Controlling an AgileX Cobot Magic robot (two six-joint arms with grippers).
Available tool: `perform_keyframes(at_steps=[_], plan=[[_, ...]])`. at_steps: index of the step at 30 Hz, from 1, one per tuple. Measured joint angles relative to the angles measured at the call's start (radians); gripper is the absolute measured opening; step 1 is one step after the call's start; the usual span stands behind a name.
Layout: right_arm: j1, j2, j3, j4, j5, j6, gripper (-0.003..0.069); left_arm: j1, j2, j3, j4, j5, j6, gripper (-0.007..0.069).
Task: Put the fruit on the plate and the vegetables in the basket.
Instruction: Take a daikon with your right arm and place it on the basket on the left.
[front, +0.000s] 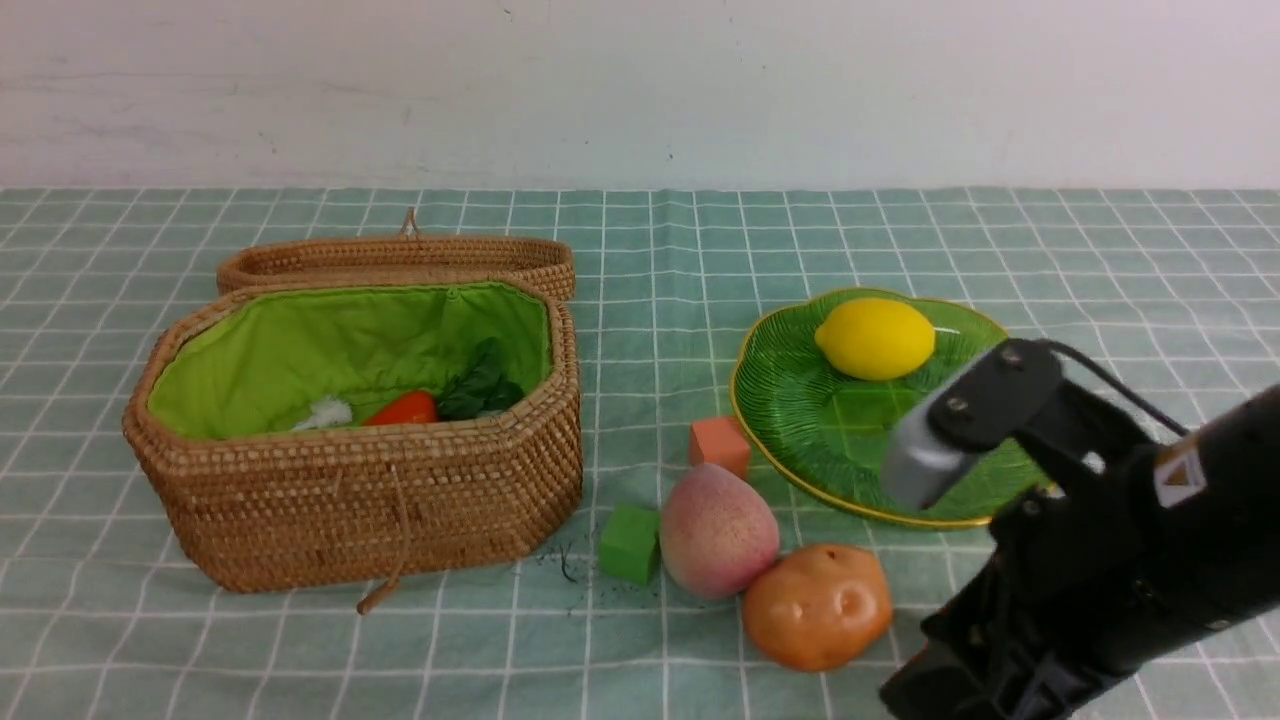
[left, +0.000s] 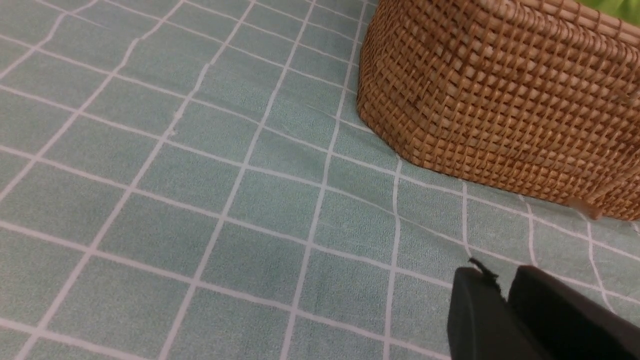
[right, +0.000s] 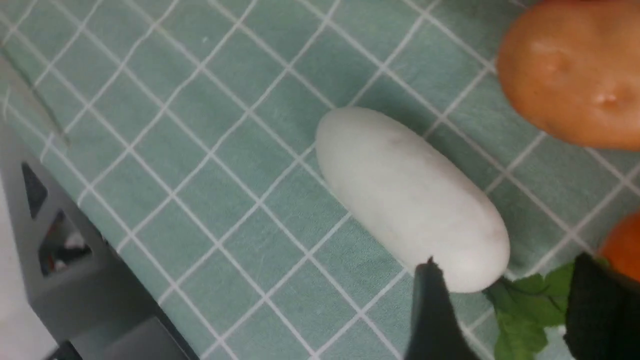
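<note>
Checked green tablecloth is carrying the white radish, lying flat just beside the potato. At its leafy end the right gripper is hovering spread, seemingly not touching it; the left gripper is hovering slightly open near the basket

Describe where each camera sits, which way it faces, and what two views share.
Front: between the arms, facing forward over basket, plate, potato; right arm shows.
Left wrist: on left arm, looking down at basket wall; left fingers show.
Right wrist: on right arm, looking down at radish; right fingers show.
Shared: potato, in front and right wrist views.
</note>
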Motion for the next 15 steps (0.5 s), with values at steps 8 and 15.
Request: perform_keyframes(at_steps=[8,15], plan=[[0.242,0.174,-0.011,-0.314,-0.119,-0.268,0.0675,0.0,0.0,0.0,0.0,0.0,0.0,0.0104],[0.331,0.298,-0.014,-0.426,-0.176,-0.208,0.0675,0.0,0.0,0.0,0.0,0.0,0.0,0.0113]])
